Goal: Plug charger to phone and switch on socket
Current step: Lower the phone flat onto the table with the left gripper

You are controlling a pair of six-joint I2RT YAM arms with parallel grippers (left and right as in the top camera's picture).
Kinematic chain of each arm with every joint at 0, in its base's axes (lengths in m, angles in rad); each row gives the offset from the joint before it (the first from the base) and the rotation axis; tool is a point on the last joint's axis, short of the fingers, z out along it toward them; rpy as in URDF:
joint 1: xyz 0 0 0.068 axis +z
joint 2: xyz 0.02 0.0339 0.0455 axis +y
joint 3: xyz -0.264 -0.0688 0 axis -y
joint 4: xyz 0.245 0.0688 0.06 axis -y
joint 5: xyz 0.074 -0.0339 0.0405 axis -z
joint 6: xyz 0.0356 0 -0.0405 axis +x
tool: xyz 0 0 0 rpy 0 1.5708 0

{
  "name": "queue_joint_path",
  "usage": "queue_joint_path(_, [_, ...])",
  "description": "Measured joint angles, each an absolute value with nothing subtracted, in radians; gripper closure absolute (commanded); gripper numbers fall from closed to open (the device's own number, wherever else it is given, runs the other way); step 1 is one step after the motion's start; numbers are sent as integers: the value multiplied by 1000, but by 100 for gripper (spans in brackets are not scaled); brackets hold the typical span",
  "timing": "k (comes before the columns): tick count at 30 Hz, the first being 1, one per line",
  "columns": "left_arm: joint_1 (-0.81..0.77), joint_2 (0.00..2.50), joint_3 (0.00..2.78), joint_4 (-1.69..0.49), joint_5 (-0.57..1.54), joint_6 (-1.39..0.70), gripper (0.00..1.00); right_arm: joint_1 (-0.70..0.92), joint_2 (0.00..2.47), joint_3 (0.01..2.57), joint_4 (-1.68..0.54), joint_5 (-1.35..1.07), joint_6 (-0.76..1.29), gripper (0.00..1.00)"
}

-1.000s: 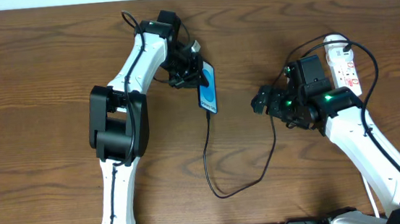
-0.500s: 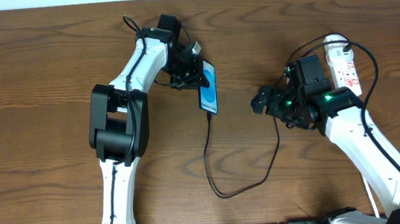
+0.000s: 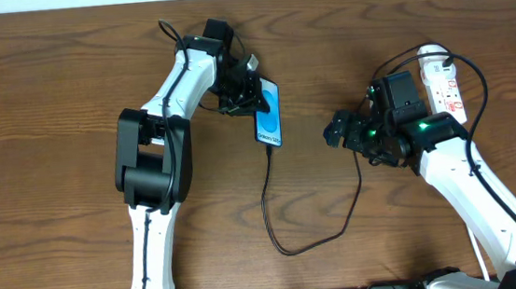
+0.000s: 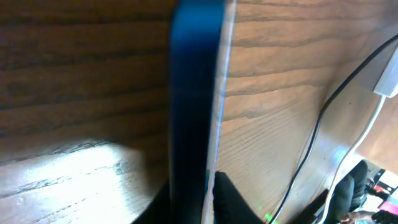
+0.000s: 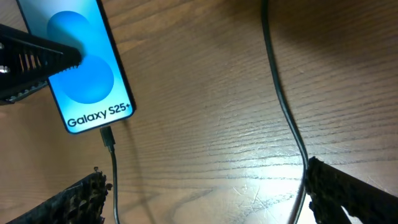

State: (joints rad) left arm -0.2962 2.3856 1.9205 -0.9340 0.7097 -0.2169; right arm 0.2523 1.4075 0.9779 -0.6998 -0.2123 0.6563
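Barely anything was altered over the last second: the phone (image 3: pixel 270 115) was nudged only a touch on the bench (image 3: pixel 49 107) and was still held tilted near the middle, its screen lit blue. The left end effector (image 3: pixel 246 94) was still kept pinched on the phone's upper left edge, with one finger laid across the screen in the right wrist view. The charger (image 3: pixel 268 200) was seen running from the phone's lower end down and round toward the right arm, its loop unchanged. Its connector tip (image 5: pixel 108 137) was seen seated at the phone's bottom edge, so the plugging step was judged done, or very nearly. The right end effector (image 3: pixel 339 130) was held spread and empty, to the right of the phone, with the socket (image 3: pixel 445 86) behind it at the far right. The switch was judged to be what remained; its state could not be told.
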Motion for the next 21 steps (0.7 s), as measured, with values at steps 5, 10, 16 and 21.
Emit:
queue_joint_path(5, [-296,2386,1921,-934,703,-221,68,252,1407,978,-700,-213,657,1])
queue_joint_path(10, [-296,2386,1921,-936,696,-222,66,252,1407,978,-701,-213,656,1])
queue_joint_path(16, [-296,2386,1921,-974,627,-224,56,252,1407,978,-709,-213,657,1])
queue_joint_path(21, [-296,2386,1920,-981,597,-230,37,252,1407,978,-711,-213,656,1])
